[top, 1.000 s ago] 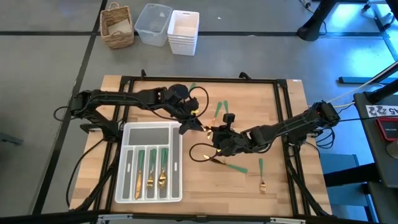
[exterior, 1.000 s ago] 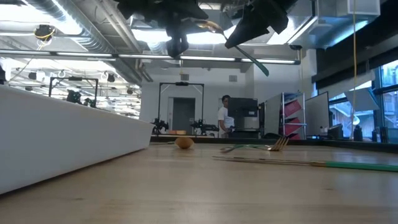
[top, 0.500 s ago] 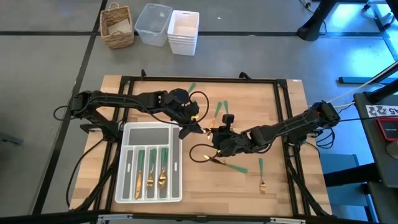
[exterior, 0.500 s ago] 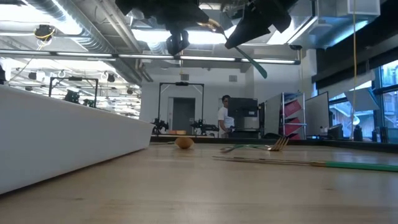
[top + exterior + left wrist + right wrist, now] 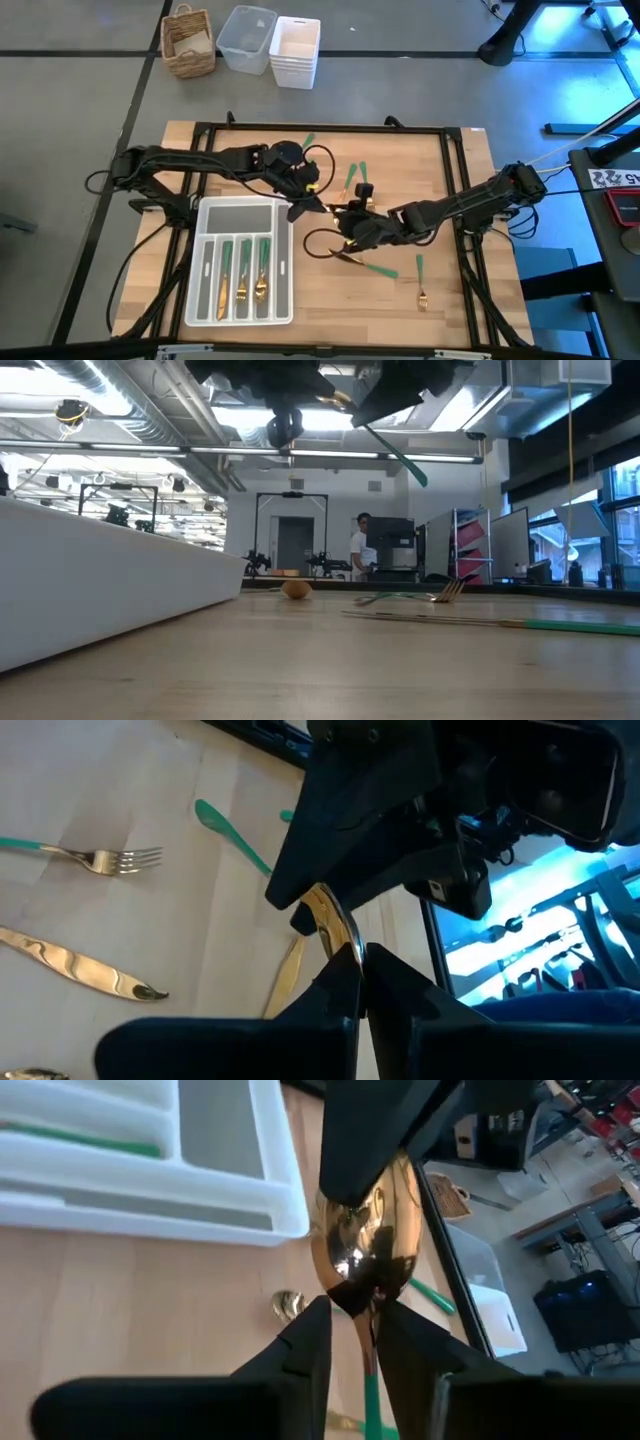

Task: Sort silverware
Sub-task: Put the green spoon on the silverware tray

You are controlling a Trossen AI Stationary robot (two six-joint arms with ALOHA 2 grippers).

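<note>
Basically a mid-air spoon handoff going on just past the tray's top right corner.

Right gripper (image 5: 345,222) is opening to let go of a gold spoon (image 5: 362,1245) at the neck where the bowl meets the green handle, and the left gripper (image 5: 312,203) is pinched shut on the rim of that same bowl, so only the left arm keeps hold of the utensil above the wooden table (image 5: 440,170). In the low view the handle slopes down and away from the bowl, toward the right arm's side. The white tray (image 5: 205,310) sits just beside the left gripper, on the left arm's side, so my guess is the left arm is the nearer one to carry it over. Tray slots run front to back, so the spoon's long axis probably needs turning to line up. More forks (image 5: 421,283) and loose pieces lie scattered on the table near the right gripper.
</note>
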